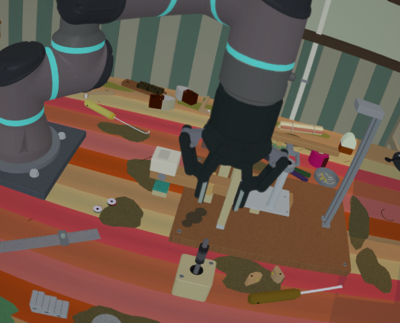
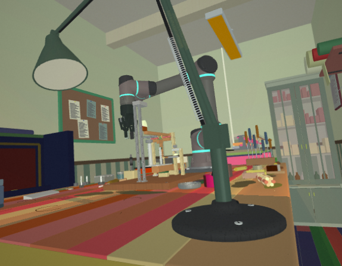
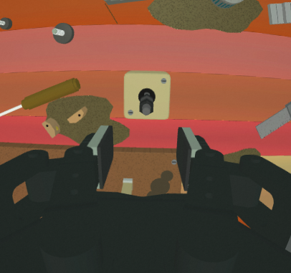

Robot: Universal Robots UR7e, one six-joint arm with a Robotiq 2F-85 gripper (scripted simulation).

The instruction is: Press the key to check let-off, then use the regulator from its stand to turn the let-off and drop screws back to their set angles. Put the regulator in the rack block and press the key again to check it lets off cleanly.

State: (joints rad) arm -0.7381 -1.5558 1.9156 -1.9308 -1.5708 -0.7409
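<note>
My gripper [image 1: 221, 201] [image 3: 143, 154] [image 2: 128, 132] hangs high above the front part of the brown baseboard [image 1: 262, 229], open and holding nothing, over the pale key [image 1: 227, 200] of the piano action model. The dark regulator [image 1: 200, 255] [image 3: 146, 102] stands upright in its cream stand block [image 1: 194, 277] [image 3: 147, 95] on the bench just in front of the baseboard, below and ahead of my fingers. The action's wooden rails and grey post [image 1: 278, 189] sit behind the gripper, partly hidden by it.
A grey ribbed rack block [image 1: 49, 304] lies at the bench's near left. A brown-handled tool [image 1: 280, 295] [image 3: 50, 94], a grey ruler [image 1: 49, 240], two wedges [image 1: 264, 276] on felt and a slanted grey gauge post [image 1: 353, 163] surround the baseboard.
</note>
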